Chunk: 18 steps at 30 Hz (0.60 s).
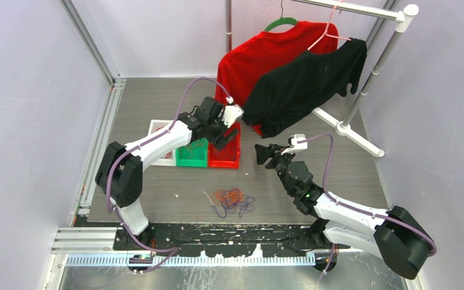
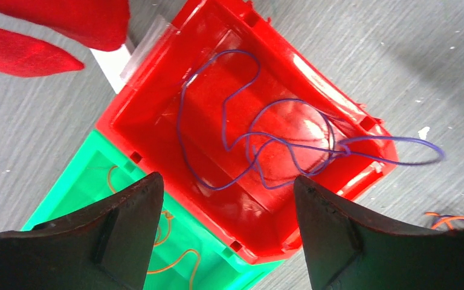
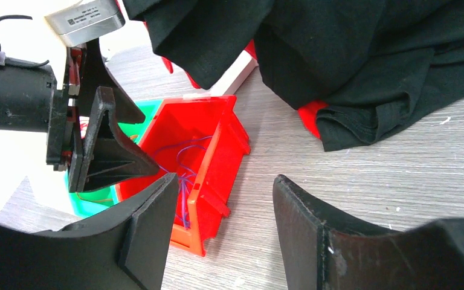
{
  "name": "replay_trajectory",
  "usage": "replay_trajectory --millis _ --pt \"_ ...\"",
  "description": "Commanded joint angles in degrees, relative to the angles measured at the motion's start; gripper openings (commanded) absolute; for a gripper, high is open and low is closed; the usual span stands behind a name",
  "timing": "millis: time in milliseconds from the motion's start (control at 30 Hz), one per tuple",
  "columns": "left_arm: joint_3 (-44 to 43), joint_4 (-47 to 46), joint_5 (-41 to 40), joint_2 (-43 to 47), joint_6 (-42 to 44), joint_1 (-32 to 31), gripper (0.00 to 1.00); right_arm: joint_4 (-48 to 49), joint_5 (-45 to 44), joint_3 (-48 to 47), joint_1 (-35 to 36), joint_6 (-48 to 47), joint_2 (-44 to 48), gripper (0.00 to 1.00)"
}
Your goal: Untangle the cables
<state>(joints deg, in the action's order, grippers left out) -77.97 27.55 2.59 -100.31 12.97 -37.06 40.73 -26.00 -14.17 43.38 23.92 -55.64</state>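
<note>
red bin point(image 2: 260, 237): rightmost of the row on the tabletop point(image 1: 157, 202), touching the green bin along one long side.
in the red bin: one purple cable point(image 2: 179, 121), lying in loose loops across the floor. One long loop stands up near the short end nearest the bundle.
green bin point(image 2: 90, 164): holds thin orange cable point(image 2: 175, 266), curled and partly hidden by a finger.
white bin point(image 1: 154, 124): left of the green one, contents too small to tell.
cable bundle point(image 1: 232, 199): on the tabletop near the arm bases, apart from the bins. It spreads left to right, with one strand trailing left.
left claw point(image 2: 226, 180): above the red bin, jaws apart, nothing between them.
right claw point(image 3: 225, 179): jaws apart, empty, off the tabletop beside the red bin.
</note>
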Motion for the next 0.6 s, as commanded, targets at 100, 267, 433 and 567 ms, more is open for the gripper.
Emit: replay_trajectory --millis 100,267,433,567 --pt "-3.73 -2.05 -4.5 1.41 2.46 -0.12 0.78 1.29 2.64 -3.74 -0.21 1.25 -2.67 0.64" --pt "-6.54 -0.21 -3.06 0.94 4.4 0.39 0.79 0.52 2.77 -3.88 -0.22 1.82 -3.08 0.64" --pt "-14.99 12.81 5.29 0.41 4.12 1.92 0.83 -0.39 7.13 -4.91 -0.22 2.95 -5.29 0.64" --pt "-23.89 22.82 9.75 1.23 3.67 4.89 0.93 -1.62 14.18 -6.93 -0.22 5.48 -10.06 0.63"
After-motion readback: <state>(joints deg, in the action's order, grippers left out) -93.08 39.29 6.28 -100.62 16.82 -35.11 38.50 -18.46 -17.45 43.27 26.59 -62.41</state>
